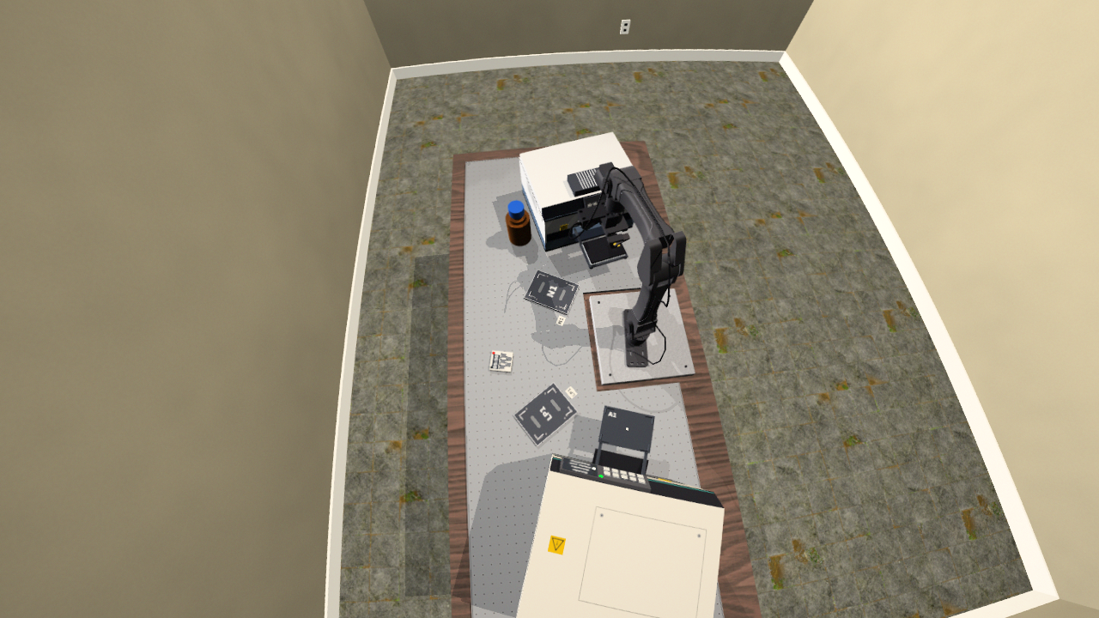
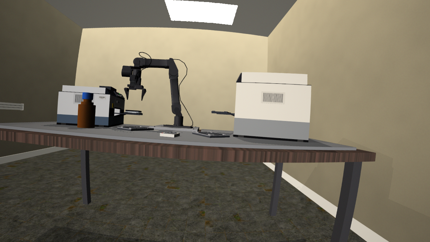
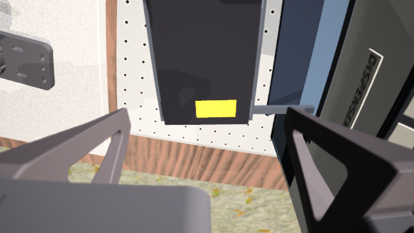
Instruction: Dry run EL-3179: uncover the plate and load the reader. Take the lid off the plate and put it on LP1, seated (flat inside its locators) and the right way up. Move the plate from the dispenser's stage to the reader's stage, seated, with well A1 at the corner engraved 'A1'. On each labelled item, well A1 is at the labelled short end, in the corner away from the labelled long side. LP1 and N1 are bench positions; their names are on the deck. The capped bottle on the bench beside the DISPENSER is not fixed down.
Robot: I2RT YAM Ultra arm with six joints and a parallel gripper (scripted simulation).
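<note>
My gripper (image 2: 134, 99) (image 3: 207, 116) is open and empty, pointing down above the dispenser's stage (image 3: 281, 109). A dark lid (image 1: 603, 251) (image 3: 207, 48) with a yellow label lies on that stage, between and below the fingertips in the wrist view; the plate under it cannot be made out. LP1 (image 1: 534, 432) (image 2: 209, 136) is a dark bench position with nothing on it. The reader's stage (image 1: 626, 438) (image 2: 222, 112) is extended and bare, with 'A1' at its far left corner in the top view.
The dispenser (image 1: 568, 161) (image 2: 67, 103) stands right beside the gripper. The brown bottle (image 1: 519, 230) (image 2: 86, 115) with a blue cap stands upright beside it. N1 (image 1: 544, 289) (image 2: 135, 129) is bare. The reader (image 1: 576, 568) (image 2: 270, 111) and a small white block (image 1: 500, 361) (image 2: 169, 134) also stand on the bench.
</note>
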